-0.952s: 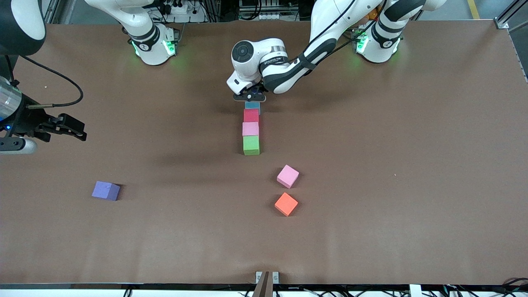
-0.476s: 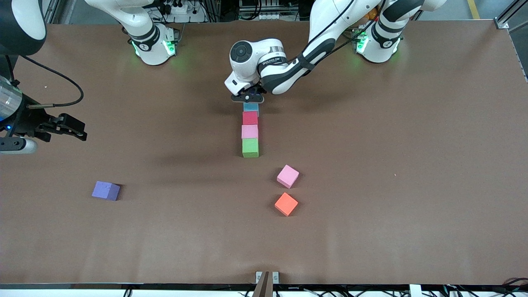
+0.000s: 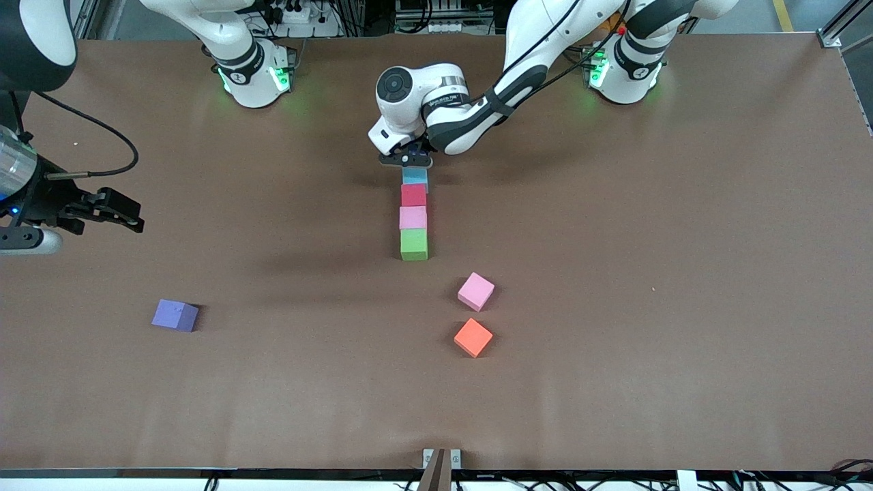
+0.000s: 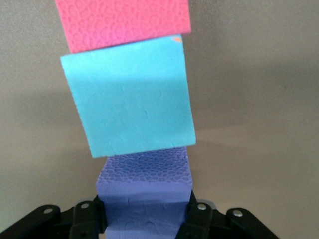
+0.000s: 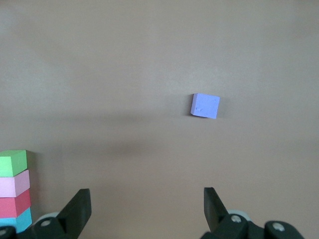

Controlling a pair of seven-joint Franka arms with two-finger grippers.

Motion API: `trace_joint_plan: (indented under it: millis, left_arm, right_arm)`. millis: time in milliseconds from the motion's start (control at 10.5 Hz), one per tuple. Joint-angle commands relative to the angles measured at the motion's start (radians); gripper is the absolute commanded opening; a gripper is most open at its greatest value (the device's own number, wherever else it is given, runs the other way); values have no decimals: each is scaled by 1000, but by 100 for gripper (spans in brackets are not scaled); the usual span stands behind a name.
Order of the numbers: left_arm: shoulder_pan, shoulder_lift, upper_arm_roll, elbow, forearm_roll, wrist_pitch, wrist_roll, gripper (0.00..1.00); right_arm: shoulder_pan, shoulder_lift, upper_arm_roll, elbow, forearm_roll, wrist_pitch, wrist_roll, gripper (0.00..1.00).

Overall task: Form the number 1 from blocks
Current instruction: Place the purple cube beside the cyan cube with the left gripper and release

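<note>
Four blocks form a straight column mid-table: green (image 3: 414, 244) nearest the front camera, then pink (image 3: 412, 217), red (image 3: 413, 195) and light blue (image 3: 415, 176). My left gripper (image 3: 407, 161) sits at the column's light blue end. In the left wrist view it (image 4: 144, 219) is shut on a purple block (image 4: 144, 191), which lies right against the light blue block (image 4: 132, 97), with the red one (image 4: 122, 22) past it. My hand hides this purple block in the front view. My right gripper (image 3: 128, 217) waits open over the table at the right arm's end, nothing between its fingers (image 5: 76, 209).
Three loose blocks lie nearer the front camera than the column: a second pink one (image 3: 476, 291), an orange one (image 3: 473, 337) and a second purple one (image 3: 175, 315), also seen in the right wrist view (image 5: 205, 105). Both arm bases stand along the table's back edge.
The column of four blocks slid slightly toward the front camera about a second ago and has stayed put since. My left hand has drifted a little toward the right arm's end. The right arm has not moved.
</note>
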Motion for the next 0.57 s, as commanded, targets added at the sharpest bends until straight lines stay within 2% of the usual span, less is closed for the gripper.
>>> trace_joint_plan:
  millis: [0,95,190,286,476]
  left_arm:
    - [-14,8,30,22,-2,-1,13,47]
    - [-34,8,31,23,-4,-1,7,93]
    - [-74,5,56,29,-5,-1,-5,100]
    - [-104,2,89,38,-4,-1,-19,100]
    - [-117,-3,96,40,-4,-4,-40,100]
  right_arm:
    - [-12,-9,17,4,-18,-14,3,100]
    - [-12,-9,17,4,-18,-14,3,100]
    - [-12,-9,17,4,-18,-14,3,100]
    - [-12,-9,17,4,-18,-14,3,100]
    - [-12,-9,17,4,-18,-14,3,100]
